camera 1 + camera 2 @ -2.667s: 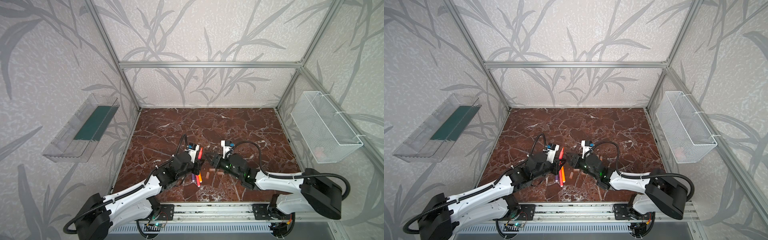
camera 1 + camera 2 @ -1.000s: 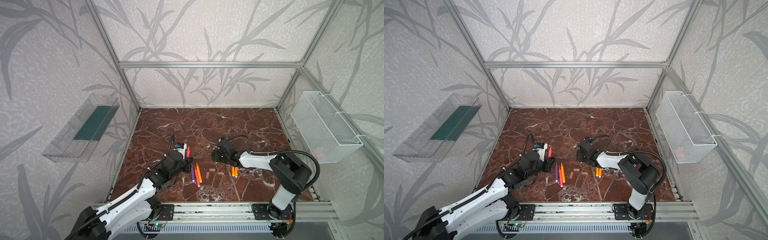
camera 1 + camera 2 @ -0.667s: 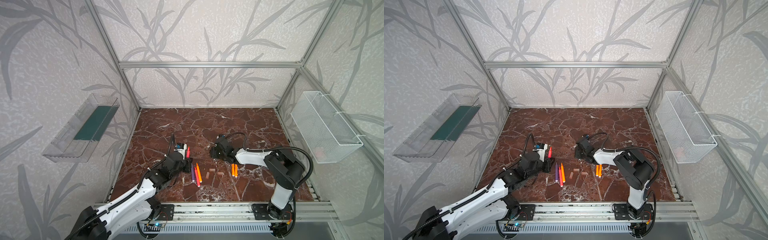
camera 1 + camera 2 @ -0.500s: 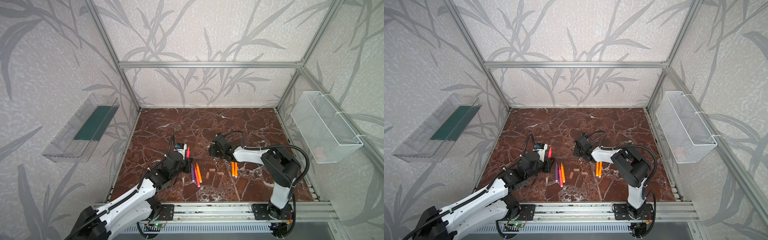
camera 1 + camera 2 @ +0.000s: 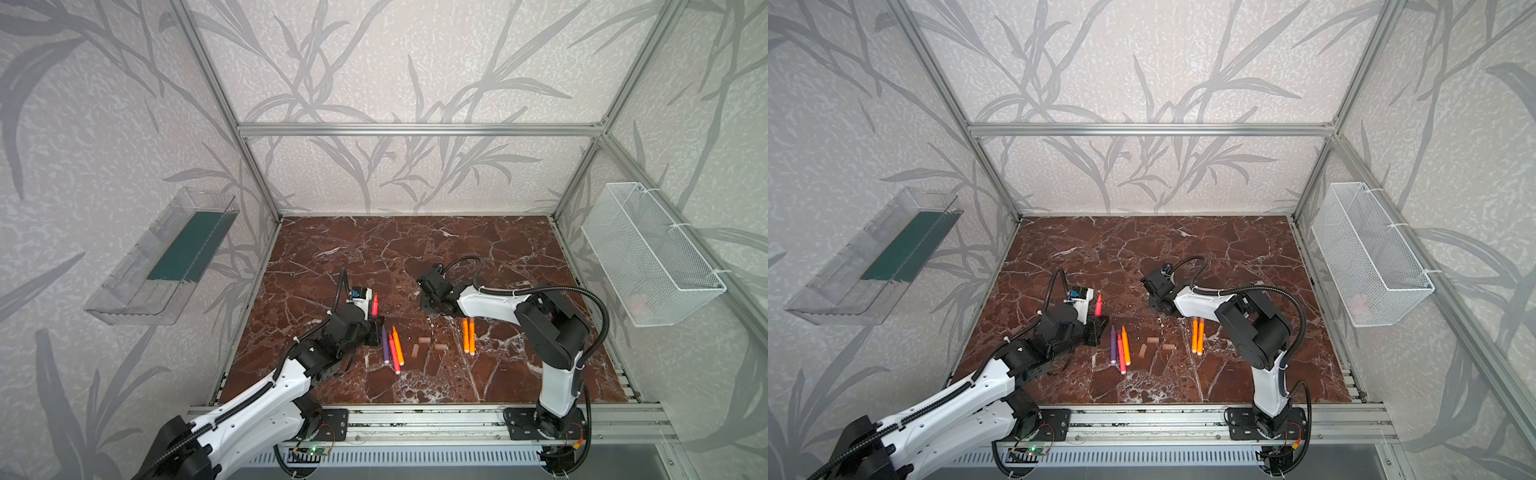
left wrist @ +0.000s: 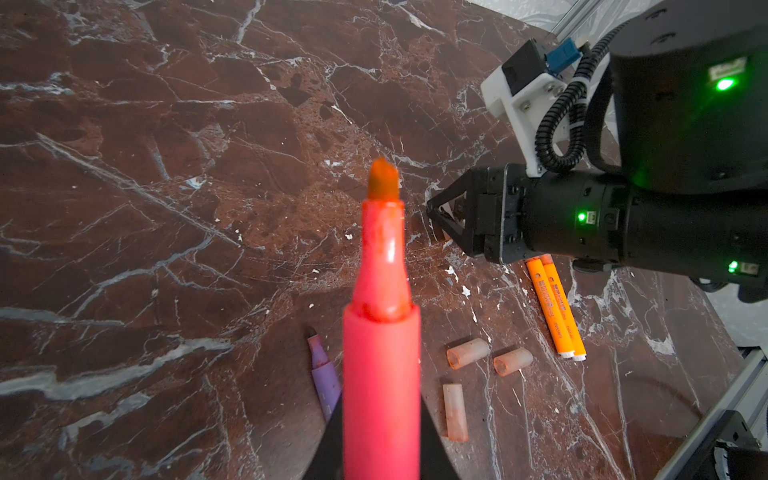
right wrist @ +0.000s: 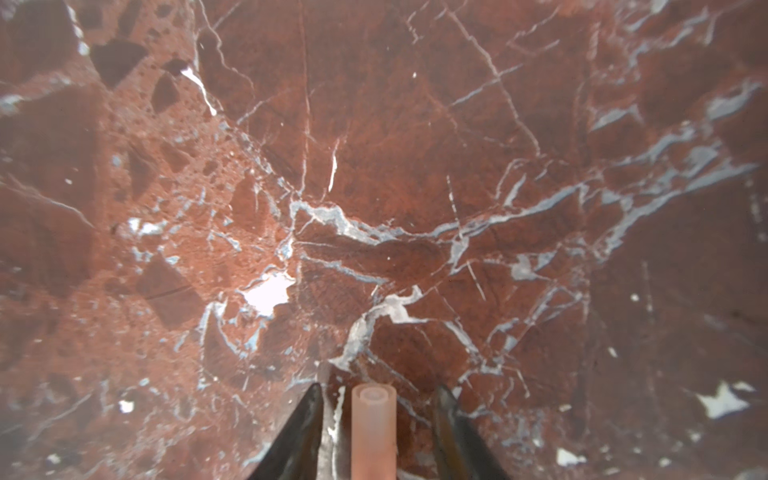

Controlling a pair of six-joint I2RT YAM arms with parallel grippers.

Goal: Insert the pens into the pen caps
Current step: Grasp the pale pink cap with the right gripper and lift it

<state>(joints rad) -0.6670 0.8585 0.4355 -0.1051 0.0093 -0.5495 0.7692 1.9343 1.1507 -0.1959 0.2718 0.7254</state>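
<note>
Clamped upright in the left gripper [image 6: 380,436], felt tip up: a pink-red pen [image 6: 381,365], held so most probably to offer the bare tip to a cap brought from the other side. Found in both top views a little left of the centre of the marble table [image 5: 374,249], just above the lying pens. No gap visible between the black left fingers [image 6: 432,457] and the barrel, so pressed together on the pen. Low over the marble, a little right of the centre in a top view: the right gripper [image 5: 430,306], placed there likely in order to fetch the matching part. Between its two dark fingers [image 7: 299,440], seen from the right wrist: a pale pen cap [image 7: 373,432], laid along them with the round end forward. A strip of marble visible at each side of this cap, so fingers apart and not pressing on it; impossible to tell whether resting on the table or lifted. Lying lower in the frame, toward the lower edge of the table: a purple pen [image 5: 384,345], a second pink-red pen [image 5: 395,357] and an orange pen [image 5: 398,343] side by side, then three loose caps [image 5: 424,340], then two orange pens [image 5: 468,336] touching one another, all well apart from both grippers and, except for the last two, already capped, presumably waiting for their turn. Judged from that: two pairs done, one in work, the rest not begun.
</note>
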